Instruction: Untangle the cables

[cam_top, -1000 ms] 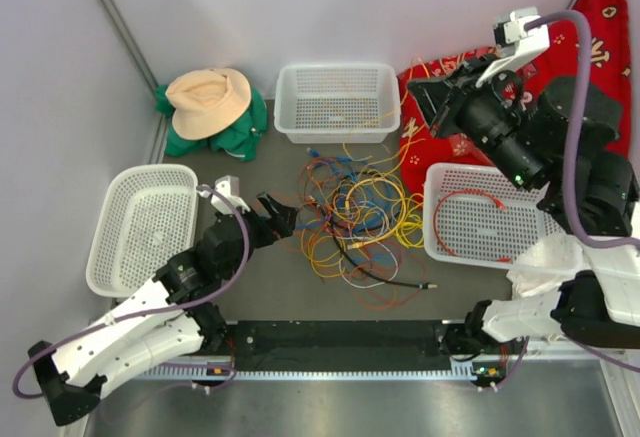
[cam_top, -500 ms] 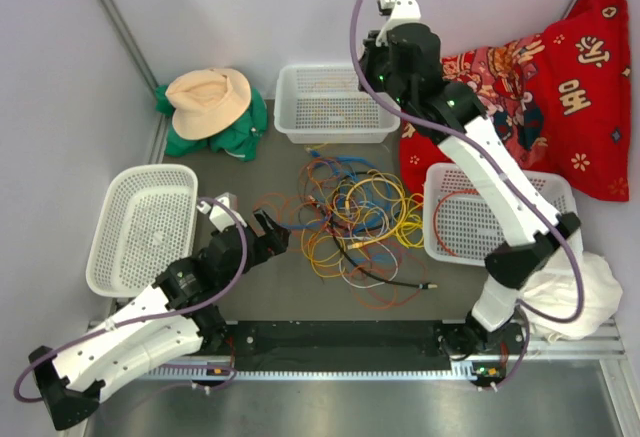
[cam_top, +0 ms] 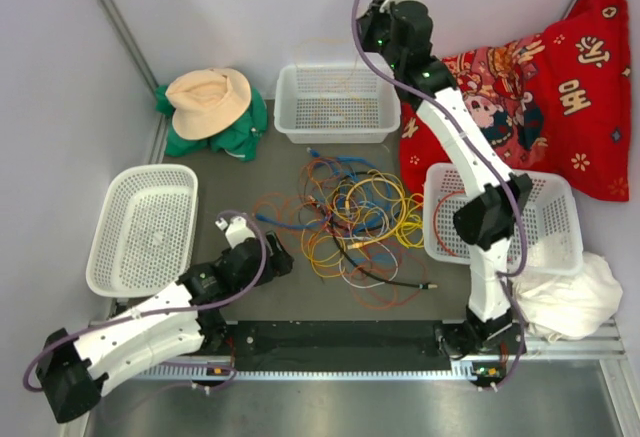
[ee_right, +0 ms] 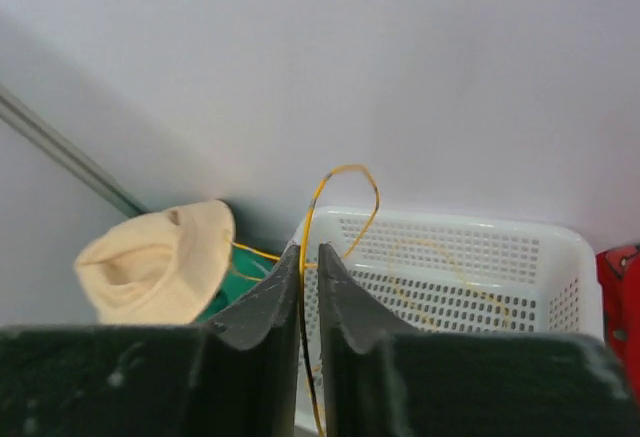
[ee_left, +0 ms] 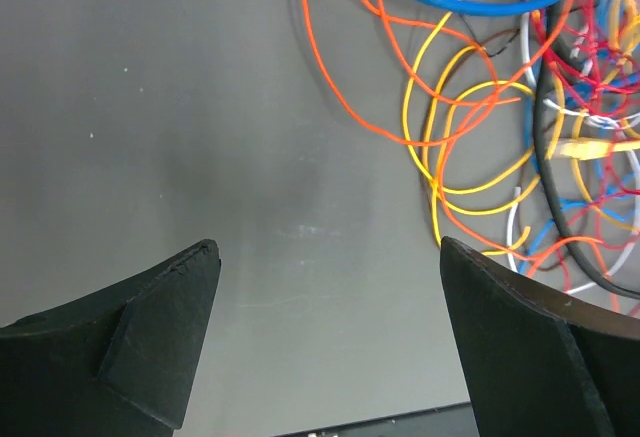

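Now right gripper (ee_right: 309,252), pinching a yellow cable (ee_right: 345,168) at twelve o'clock, may drag the tangle (cam_top: 352,215) if snagged; left gripper (ee_left: 328,247) gapes empty.

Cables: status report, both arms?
Left fingers open, low over table beside tangle. Right fingers shut on one yellow cable, held high over far basket. Rest knotted mid-table. Nothing blocking.

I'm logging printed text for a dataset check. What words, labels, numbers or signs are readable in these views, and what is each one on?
No text can be read with certainty.
red cloth: several pale characters printed on it, too blurred to read.
Nothing else in any view shows lettering.
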Controlling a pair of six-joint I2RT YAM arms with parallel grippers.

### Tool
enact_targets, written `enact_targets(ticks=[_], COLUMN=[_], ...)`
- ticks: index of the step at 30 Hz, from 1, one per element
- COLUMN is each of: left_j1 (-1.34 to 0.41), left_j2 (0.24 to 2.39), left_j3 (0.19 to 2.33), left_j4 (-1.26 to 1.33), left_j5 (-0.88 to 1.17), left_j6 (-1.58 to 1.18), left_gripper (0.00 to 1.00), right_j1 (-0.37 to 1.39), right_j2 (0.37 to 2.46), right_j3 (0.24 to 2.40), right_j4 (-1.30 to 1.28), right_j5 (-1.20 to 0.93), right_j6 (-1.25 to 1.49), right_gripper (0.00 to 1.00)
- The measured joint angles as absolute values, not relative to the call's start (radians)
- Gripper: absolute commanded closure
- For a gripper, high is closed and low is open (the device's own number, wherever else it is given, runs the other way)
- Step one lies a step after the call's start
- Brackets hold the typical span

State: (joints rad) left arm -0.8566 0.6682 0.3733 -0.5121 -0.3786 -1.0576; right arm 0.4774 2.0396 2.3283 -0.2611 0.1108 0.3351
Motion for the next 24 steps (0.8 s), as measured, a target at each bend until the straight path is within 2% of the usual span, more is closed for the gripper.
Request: enact_targets(ticks=[1, 2, 5, 6, 9, 12, 15, 18, 21, 22, 24], left_j1=[-0.857, -0.857, -0.857, -0.856, -0.857, -0.857, -0.857, -0.857, -0.857, -0.857, -0.857], left_j2=[0.687, 0.713, 0.770, 0.791, 0.843, 0.871, 0.882, 0.881, 0.870, 0.860, 0.840], left_j3=[0.373, 0.373, 0.381, 0.389, 0.411, 0.425, 0.441, 0.466, 0.490, 0.496, 0.501], left_j4=[-0.507, -0.495, -0.476, -0.472, -0.455, -0.440, -0.429, -0.417, -0.416, -0.417, -0.421], left_j5=[-0.376, -0.374, -0.374, -0.374, -0.373, -0.368, -0.359, -0.355, -0.355, -0.355, -0.354], left_j6=[-1.057, -1.054, -1.044, -1.041, -1.027, -1.019, -1.015, -1.005, -0.996, -0.996, -0.997], left_gripper=[0.05, 0.05, 0.04, 0.04, 0.04, 0.04, 0.05, 0.05, 0.06, 0.06, 0.07], right_j1=[0.474, 0.469, 0.459, 0.456, 0.457, 0.472, 0.506, 0.567, 0.625, 0.641, 0.661], right_j2=[2.062, 2.092, 2.190, 2.221, 2.262, 2.199, 2.064, 1.841, 1.600, 1.530, 1.418], right_j3=[2.332, 2.332, 2.333, 2.333, 2.296, 2.146, 1.952, 1.701, 1.463, 1.394, 1.268], right_j4=[-0.250, -0.239, -0.225, -0.229, -0.245, -0.225, -0.209, -0.185, -0.158, -0.152, -0.148], right_j5=[0.107, 0.105, 0.102, 0.102, 0.107, 0.137, 0.174, 0.186, 0.176, 0.171, 0.167], right_j6=[0.345, 0.350, 0.349, 0.351, 0.360, 0.360, 0.360, 0.377, 0.406, 0.413, 0.426], right_gripper=[0.49, 0.25, 0.06, 0.04, 0.02, 0.02, 0.04, 0.08, 0.19, 0.28, 0.38])
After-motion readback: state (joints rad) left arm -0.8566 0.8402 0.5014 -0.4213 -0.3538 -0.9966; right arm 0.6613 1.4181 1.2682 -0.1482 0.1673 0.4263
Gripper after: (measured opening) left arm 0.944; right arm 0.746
